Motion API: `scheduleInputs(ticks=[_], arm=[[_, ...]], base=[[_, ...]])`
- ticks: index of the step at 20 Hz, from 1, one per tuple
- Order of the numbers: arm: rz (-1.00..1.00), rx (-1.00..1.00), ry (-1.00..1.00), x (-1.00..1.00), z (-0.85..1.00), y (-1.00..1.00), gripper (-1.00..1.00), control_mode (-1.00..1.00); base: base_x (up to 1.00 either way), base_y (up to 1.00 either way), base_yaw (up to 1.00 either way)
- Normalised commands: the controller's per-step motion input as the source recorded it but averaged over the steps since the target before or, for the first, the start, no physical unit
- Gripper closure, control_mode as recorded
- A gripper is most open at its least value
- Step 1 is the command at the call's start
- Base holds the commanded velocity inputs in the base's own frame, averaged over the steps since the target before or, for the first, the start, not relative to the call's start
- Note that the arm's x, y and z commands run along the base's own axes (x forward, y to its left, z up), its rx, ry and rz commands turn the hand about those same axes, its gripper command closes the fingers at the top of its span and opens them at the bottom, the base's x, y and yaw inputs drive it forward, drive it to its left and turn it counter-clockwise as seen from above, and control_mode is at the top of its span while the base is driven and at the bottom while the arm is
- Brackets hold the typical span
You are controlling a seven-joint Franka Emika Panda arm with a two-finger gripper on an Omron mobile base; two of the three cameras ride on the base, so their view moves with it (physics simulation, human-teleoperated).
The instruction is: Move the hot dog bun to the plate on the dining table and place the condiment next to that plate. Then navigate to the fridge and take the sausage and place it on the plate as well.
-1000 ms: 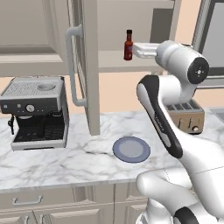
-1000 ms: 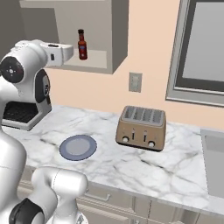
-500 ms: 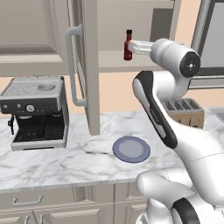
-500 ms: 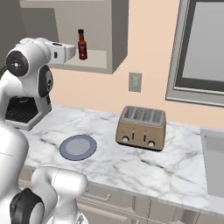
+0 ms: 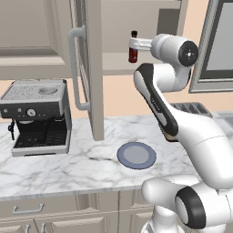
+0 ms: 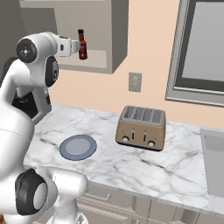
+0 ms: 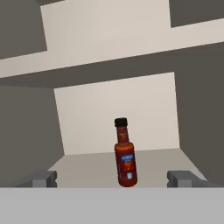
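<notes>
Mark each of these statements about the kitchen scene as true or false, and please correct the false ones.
1. The sauce bottle stands upright on the cabinet shelf. True.
2. The hand is shut on the bottle. False: in the hand view its fingers stand wide apart on either side of the bottle, not touching it.
3. The blue-grey plate on the marble counter has nothing on it. True.
4. The toaster sits on the plate. False: it stands on the counter beside the plate, apart from it.
5. The cabinet door is closed. False: it hangs open, above the counter beside the espresso machine.
</notes>
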Motion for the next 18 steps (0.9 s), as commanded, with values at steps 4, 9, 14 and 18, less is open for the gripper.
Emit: scheduleInputs(ticks=[4, 9, 14, 18], arm=[[0.0, -0.13, 0.0, 0.14, 0.0, 0.0, -1.0, -1.0], [0.0, -0.05, 0.02, 0.32, -0.05, 0.0, -1.0, -1.0], [0.0, 0.0, 0.04, 0.41, -0.13, -0.02, -1.0, -1.0], [0.0, 0.0, 0.03, 0.36, -0.11, -0.06, -1.0, -1.0]], base=[[0.0, 0.0, 0.0], [0.0, 0.0, 0.0], [0.0, 0.0, 0.0], [0.0, 0.0, 0.0]])
